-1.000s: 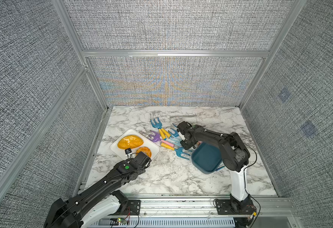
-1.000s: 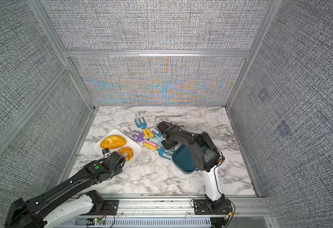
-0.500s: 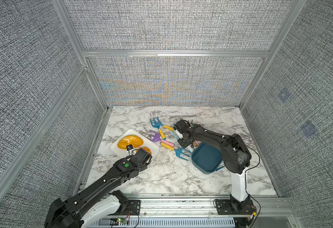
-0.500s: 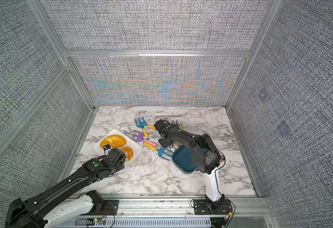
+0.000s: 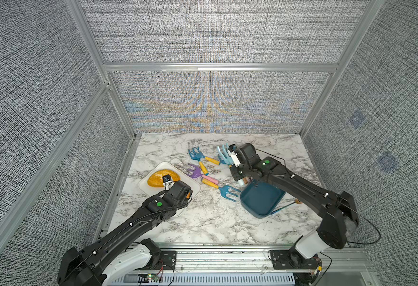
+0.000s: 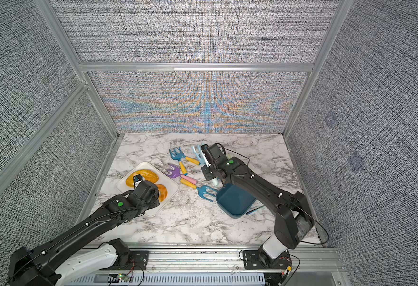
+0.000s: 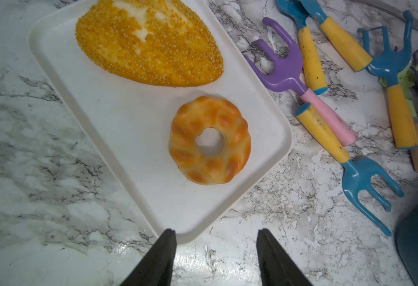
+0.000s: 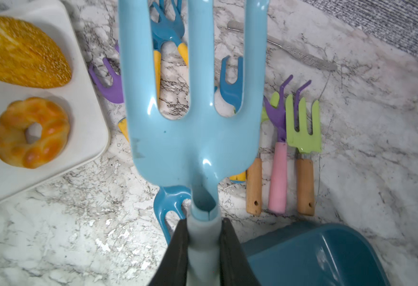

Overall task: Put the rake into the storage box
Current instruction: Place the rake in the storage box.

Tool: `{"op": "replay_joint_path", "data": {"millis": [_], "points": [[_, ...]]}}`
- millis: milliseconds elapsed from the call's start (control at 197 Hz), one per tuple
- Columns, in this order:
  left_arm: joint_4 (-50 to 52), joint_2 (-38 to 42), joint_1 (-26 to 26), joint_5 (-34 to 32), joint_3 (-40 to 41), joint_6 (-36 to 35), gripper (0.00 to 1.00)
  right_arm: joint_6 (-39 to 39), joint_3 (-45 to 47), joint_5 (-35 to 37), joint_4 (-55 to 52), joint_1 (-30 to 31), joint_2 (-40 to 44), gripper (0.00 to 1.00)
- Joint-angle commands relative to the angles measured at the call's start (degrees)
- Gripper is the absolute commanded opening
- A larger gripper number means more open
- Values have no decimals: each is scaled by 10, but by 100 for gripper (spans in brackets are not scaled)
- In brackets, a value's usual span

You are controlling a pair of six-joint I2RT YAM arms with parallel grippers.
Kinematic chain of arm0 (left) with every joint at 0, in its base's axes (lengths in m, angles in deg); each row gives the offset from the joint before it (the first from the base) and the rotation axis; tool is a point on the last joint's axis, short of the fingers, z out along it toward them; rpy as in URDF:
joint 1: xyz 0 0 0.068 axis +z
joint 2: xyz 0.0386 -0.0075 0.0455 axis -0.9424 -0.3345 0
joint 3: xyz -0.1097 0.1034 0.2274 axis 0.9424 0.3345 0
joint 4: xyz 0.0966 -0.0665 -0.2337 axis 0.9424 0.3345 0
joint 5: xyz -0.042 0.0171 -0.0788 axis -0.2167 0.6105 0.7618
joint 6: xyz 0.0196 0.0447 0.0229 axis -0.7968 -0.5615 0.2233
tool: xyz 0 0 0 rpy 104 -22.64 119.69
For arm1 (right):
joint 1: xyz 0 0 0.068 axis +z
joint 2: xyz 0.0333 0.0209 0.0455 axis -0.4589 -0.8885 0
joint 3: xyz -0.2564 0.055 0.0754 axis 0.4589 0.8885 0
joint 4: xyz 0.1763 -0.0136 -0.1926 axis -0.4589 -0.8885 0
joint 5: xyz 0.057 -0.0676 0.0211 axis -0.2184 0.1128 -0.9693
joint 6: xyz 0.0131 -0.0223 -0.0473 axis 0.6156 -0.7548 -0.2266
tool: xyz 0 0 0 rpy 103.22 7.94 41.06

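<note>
– Looking across my feed, I see grey woven wall panels in an aluminium frame closing off three sides. The floor of it is a white marble tabletop with grey veins.

– What sits on it?

– Biggest is the storage box, dark teal, flat on the marble and partly covered by my right arm. Across from it lies a white tray carrying a seeded bread and a ring doughnut. Loose toy rakes are scattered between tray and box. Among them are a purple rake with a pink handle and a blue rake just beside the box's rim.

– And the one I asked for?

– The light blue rake is off the table, up in my right gripper. Both black fingers press its pale handle from either side, with the tines pointing away from the wrist. It hangs just beyond the box's far end, not inside it.

– Your left?

– My left gripper hovers above the tray. The jaws are moderately apart with nothing between them, and they touch nothing.
</note>
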Motion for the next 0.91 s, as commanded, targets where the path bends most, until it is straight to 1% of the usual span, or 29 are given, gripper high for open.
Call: {"op": "replay_joint_path", "data": {"millis": [0, 86, 218, 324, 355, 522, 720, 786, 907], "points": [[-35, -19, 1, 21, -14, -34, 58, 135, 56, 22, 11, -18, 67, 0], [-44, -42, 1, 34, -27, -46, 59, 201, 120, 10, 20, -49, 140, 0], [-58, -75, 1, 53, -41, -62, 59, 276, 228, -27, 55, -103, 253, 0], [-69, -101, 1, 66, -50, -69, 59, 325, 283, -55, 52, -146, 299, 0], [-71, -107, 1, 70, -52, -71, 59, 339, 305, -56, 46, -155, 302, 0], [-101, -142, 1, 98, -63, -76, 59, 382, 349, -87, 57, -181, 291, 0], [-116, -200, 1, 146, -107, -95, 59, 437, 387, -113, 93, -183, 251, 0], [-122, -220, 1, 160, -121, -98, 59, 450, 392, -108, 99, -184, 240, 0], [-143, -241, -1, 192, -138, -99, 59, 449, 374, -87, 78, -190, 214, 0]]}}
